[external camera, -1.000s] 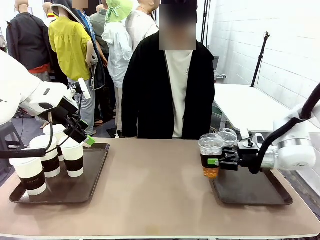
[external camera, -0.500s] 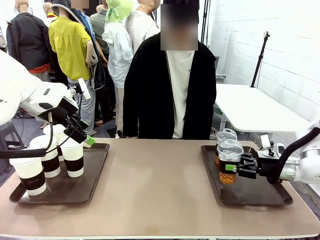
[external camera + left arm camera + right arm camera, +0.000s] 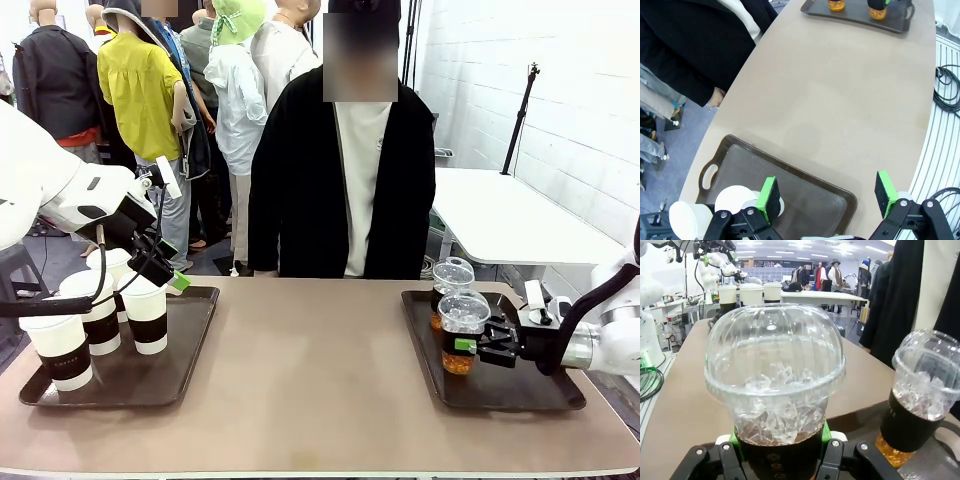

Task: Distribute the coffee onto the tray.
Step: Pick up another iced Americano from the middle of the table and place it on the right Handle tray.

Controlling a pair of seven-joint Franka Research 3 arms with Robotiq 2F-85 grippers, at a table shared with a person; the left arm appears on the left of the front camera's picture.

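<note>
Now right gripper [image 3: 468, 346] clamps dome-lidded cup [image 3: 463, 331] by dark sleeve, over right tray [image 3: 520, 395], just beside second iced cup [image 3: 450, 285]. Left gripper [image 3: 160, 268] wide open, empty, above white lidded cups [image 3: 100, 310] on left tray [image 3: 190, 345].

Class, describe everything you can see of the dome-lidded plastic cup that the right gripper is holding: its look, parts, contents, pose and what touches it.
The clear plastic cup with a ribbed dome lid stands upright over the dark brown tray on the robot's right side of the table. Ice shows under the lid, a dark brown sleeve wraps its middle, and amber drink shows at the bottom. The right gripper clamps the sleeve with its green pads. A second, similar cup stands just behind it on that tray.
</note>
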